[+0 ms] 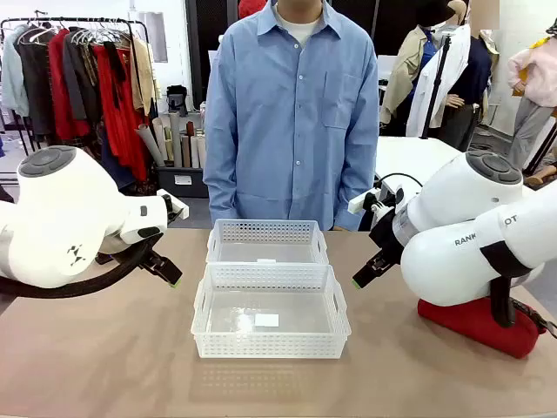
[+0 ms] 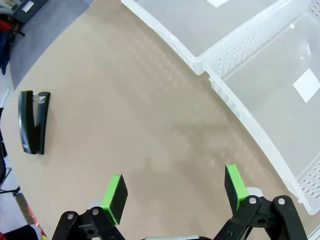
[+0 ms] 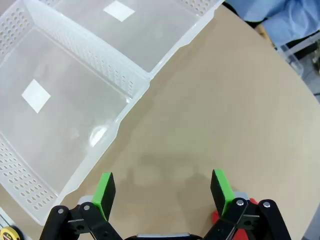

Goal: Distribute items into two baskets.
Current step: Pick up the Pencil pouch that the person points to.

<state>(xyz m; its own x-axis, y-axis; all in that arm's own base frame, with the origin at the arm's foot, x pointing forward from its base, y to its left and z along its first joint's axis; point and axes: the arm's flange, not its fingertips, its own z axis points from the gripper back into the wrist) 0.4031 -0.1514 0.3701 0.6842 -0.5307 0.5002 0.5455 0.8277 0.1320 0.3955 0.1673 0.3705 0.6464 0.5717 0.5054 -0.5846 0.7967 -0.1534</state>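
Left gripper (image 2: 175, 189), right gripper (image 3: 163, 189): spread wide, empty. Stapler (image 2: 33, 121), up-left of left fingers (image 2: 114, 197): likely rigid, slick; pinch across mid-body.

lettering: "rank" and "ot" in dark capitals (each fragment cut off by the casing's curve) on the white right arm (image 1: 474, 248), behind the right gripper (image 3: 163, 189). white stickers (image 3: 36, 95) on the floors of the baskets (image 3: 100, 65), ahead of its fingertips: no print legible.

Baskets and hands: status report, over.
Left hand, right hand open, empty. Near basket, far basket empty. Stapler, pouch on table, untouched. Nothing blocks the baskets.
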